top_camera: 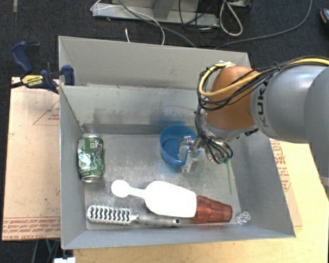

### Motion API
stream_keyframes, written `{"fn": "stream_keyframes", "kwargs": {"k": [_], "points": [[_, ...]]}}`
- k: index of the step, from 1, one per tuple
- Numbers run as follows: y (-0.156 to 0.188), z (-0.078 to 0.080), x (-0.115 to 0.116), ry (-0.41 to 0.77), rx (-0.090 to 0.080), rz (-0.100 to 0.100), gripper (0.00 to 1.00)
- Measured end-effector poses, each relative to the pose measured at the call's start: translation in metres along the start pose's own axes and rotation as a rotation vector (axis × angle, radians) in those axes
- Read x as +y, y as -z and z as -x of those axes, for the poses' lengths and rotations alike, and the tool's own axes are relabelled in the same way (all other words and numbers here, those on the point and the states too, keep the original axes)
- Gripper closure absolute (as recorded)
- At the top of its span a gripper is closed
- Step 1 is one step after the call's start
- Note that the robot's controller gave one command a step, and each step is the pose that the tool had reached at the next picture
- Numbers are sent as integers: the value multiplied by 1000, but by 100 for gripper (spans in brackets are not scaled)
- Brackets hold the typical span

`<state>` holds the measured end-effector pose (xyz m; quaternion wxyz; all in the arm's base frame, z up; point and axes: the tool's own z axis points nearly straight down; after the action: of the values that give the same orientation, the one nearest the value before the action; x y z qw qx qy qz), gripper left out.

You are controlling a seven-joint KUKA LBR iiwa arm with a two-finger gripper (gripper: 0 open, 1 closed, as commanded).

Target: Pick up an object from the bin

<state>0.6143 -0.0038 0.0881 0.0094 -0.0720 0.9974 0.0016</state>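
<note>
My gripper (189,154) hangs over the bin's middle right, its fingertips at the right rim of a blue cup (172,144) that stands on the floor. One finger seems to dip inside the cup's rim and the other sits just outside it. A white scoop (160,197) lies in front of the gripper, nearer the front wall, its handle pointing left.
A dented green can (91,158) lies at the left wall. A hairbrush (129,216) lies along the front wall, and a reddish-brown ribbed cup (213,210) lies on its side beside the scoop. A thin green stick (228,173) and a small clear object (243,218) lie at the right.
</note>
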Motion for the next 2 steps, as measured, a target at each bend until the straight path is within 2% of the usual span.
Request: {"fn": "stream_keyframes", "kwargs": {"k": [1, 2], "points": [[17, -24, 8, -129, 0, 0, 100], [90, -9, 26, -76, -1, -1, 100]]}}
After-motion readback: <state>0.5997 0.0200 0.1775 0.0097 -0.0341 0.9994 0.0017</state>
